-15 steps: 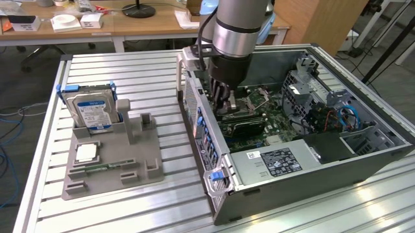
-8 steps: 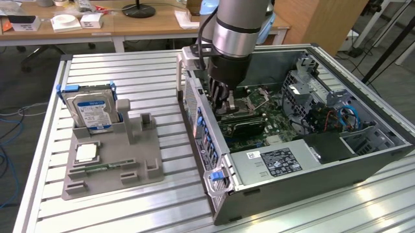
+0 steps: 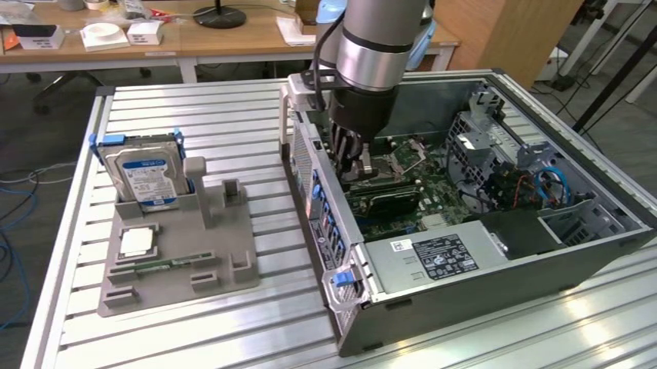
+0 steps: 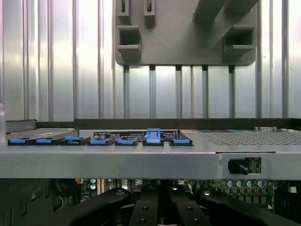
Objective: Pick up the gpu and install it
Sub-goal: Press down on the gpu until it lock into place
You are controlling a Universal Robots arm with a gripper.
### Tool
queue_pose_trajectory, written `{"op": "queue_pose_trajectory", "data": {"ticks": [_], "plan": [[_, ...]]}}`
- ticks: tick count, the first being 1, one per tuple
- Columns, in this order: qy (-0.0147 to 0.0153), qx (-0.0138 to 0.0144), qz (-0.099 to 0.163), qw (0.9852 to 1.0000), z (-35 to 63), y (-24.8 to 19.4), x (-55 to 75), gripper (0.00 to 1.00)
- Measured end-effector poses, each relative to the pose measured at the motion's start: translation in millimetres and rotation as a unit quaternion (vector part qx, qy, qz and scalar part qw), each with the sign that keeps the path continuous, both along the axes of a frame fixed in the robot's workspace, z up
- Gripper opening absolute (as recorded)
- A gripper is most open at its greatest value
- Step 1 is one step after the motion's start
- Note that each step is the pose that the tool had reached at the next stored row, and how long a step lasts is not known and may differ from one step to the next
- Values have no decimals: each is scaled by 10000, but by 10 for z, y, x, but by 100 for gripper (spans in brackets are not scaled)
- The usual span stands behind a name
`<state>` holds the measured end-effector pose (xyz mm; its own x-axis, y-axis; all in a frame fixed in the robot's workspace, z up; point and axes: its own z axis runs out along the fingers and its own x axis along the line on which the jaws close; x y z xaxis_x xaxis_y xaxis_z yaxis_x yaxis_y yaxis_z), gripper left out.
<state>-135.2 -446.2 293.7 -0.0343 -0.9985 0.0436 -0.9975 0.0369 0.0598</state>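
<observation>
So the gripper [image 3: 355, 157] is reaching down inside the open computer case [image 3: 575, 177], hanging right over the motherboard [image 3: 411, 196] near the case wall on the exterior view's left. Its fingers [image 4: 141, 207] are sitting pressed together, but I can't tell if the gpu or anything else is held between them. Over on the exterior view's left, the gray holder tray [image 3: 180, 261] is carrying the blue-labelled hard drive [image 3: 149, 173] standing upright.
</observation>
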Motion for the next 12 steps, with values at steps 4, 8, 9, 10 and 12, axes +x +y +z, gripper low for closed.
{"op": "queue_pose_trajectory", "data": {"ticks": [4, 8, 9, 10, 12], "plan": [[2, -1, 0, 10000, 46, 0, 0, 11], [0, 1, 0, 10000, 57, 1, -1, 11], [0, 1, 0, 10000, 57, 1, -2, 11], [0, 0, 0, 10000, 58, 1, -3, 11], [1, 0, 0, 10000, 65, 0, -7, 11]]}}
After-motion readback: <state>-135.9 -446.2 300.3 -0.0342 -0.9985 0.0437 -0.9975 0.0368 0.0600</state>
